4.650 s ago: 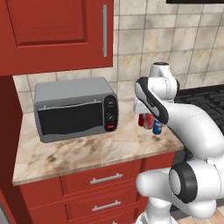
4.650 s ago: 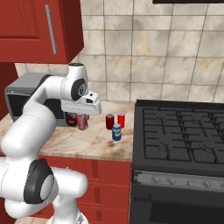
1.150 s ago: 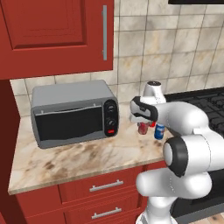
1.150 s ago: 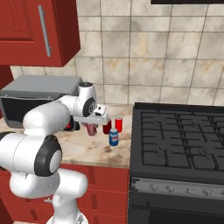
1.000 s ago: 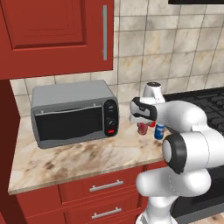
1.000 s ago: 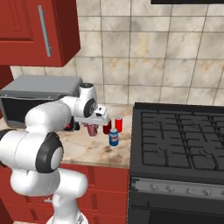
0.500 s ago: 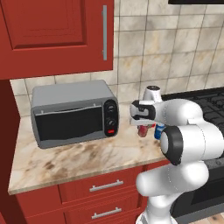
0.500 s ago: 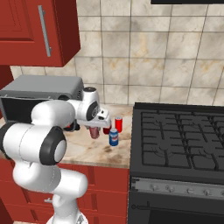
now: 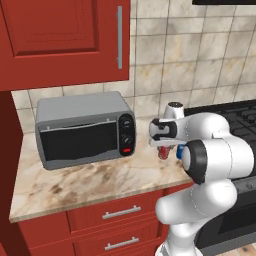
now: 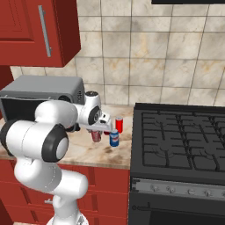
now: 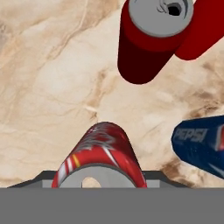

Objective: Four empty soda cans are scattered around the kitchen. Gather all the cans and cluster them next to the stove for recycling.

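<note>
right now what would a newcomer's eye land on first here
The white arm's end effector is shut on a red patterned can over the marble counter. Close by stand a blue can and a plain red can, between the grey toaster oven and the black stove.

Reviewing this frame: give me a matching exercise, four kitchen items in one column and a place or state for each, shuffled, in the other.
Items:
1. red can with white markings
2. blue Pepsi can
3. toaster oven
4. stove

Places or states:
A. black cooktop to the right of the counter in the right base view
B. standing free on the counter, in front of the plain red can
C. between the gripper's fingers, low over the counter
D. grey, at the counter's far end from the stove

Pairs: 1-C, 2-B, 3-D, 4-A
</note>
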Tool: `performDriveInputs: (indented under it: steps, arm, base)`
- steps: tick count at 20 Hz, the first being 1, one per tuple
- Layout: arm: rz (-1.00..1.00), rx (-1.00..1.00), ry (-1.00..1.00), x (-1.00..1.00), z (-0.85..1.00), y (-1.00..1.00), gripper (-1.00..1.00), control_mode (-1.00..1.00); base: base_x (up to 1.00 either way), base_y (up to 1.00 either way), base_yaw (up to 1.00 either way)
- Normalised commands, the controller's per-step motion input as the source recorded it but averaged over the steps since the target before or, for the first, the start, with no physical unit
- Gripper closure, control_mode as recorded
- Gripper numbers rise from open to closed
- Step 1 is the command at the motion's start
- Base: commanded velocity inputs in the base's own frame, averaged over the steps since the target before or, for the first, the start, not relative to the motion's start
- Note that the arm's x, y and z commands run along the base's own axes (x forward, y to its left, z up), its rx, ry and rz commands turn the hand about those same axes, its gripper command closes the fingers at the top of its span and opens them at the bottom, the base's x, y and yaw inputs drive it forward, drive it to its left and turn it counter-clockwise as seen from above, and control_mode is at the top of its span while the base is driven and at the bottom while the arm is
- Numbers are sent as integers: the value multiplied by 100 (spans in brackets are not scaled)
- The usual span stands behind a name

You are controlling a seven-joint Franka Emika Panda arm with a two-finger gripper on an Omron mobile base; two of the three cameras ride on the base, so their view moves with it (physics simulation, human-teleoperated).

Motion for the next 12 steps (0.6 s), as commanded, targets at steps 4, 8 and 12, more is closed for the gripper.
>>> performDriveInputs:
  steps: [4, 8, 12]
  arm:
    - [0, -1, -1, 4, -19, 0, 100, -100]
    - [0, -1, -2, 3, -16, 0, 100, -100]
    - [0, 0, -1, 7, -14, 0, 100, -100]
  base:
    - [0, 0, 0]
    - [0, 0, 0]
    - [0, 0, 0]
